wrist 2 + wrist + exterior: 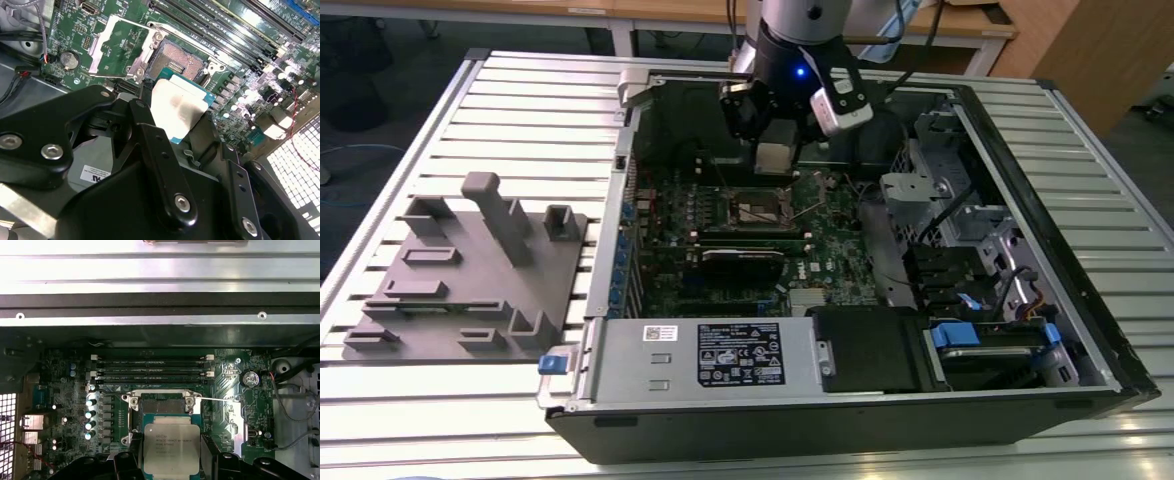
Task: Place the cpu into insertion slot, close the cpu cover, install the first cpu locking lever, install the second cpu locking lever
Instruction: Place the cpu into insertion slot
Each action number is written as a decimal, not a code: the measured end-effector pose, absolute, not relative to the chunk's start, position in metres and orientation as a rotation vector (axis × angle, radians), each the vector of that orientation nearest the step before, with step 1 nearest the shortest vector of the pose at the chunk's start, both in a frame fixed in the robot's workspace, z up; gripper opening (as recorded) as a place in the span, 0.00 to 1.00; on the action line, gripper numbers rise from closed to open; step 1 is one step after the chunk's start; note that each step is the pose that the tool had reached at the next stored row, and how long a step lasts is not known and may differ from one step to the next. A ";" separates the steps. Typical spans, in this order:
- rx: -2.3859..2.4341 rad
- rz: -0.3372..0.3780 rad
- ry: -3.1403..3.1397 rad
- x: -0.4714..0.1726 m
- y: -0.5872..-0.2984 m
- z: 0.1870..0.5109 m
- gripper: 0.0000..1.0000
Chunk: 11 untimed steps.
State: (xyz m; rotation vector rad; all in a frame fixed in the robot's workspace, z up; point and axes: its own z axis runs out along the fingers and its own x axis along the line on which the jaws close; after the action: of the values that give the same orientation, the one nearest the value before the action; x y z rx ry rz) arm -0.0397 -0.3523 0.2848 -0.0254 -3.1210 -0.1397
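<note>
- At the exterior view's left, a grey moulded plastic fixture tray (454, 270) sits on the slatted metal table (520, 90), well apart from the work.
- Beside it lies the open black computer case (854, 420), with the green circuit board (667, 215) exposed on its floor.
- Near the middle of that board is the insertion slot (755, 209), a small dark square socket in a silvery frame. In both wrist views (176, 59) its contact field is bare, so nothing is seated in it yet.
- The cpu cover (101, 47), a thin silvery frame plate with a cut-out middle, is swung back on its hinge and rests just beside the socket.
- A thin silvery wire lever (220, 399) runs out sideways from the frame in the first wrist view; it looks unlatched.
- The black two-fingered gripper (774, 150) hangs above the socket. Its fingers are clamped on opposite edges of the cpu (170, 450), a flat square chip with a dull silver-tan lid.
- In the second wrist view the cpu (177, 110) sits close over the near edge of the socket, tilted to it, and apart from it as far as I can tell.
- At the exterior view's right stands a grey metal drive cage (947, 200), untouched.
- Judged from this, the first step is under way: the chip is carried but not placed. Cover and both levers remain to be done.
</note>
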 end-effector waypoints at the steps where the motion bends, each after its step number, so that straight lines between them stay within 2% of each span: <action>1: -0.023 -0.140 -3.121 -0.040 -0.352 0.284 0.54; 11: 0.004 -0.140 -3.123 -0.040 -0.352 0.280 0.54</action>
State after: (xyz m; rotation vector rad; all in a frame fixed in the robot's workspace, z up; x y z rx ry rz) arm -0.0396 -0.3523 0.2802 0.0036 -3.1233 -0.1398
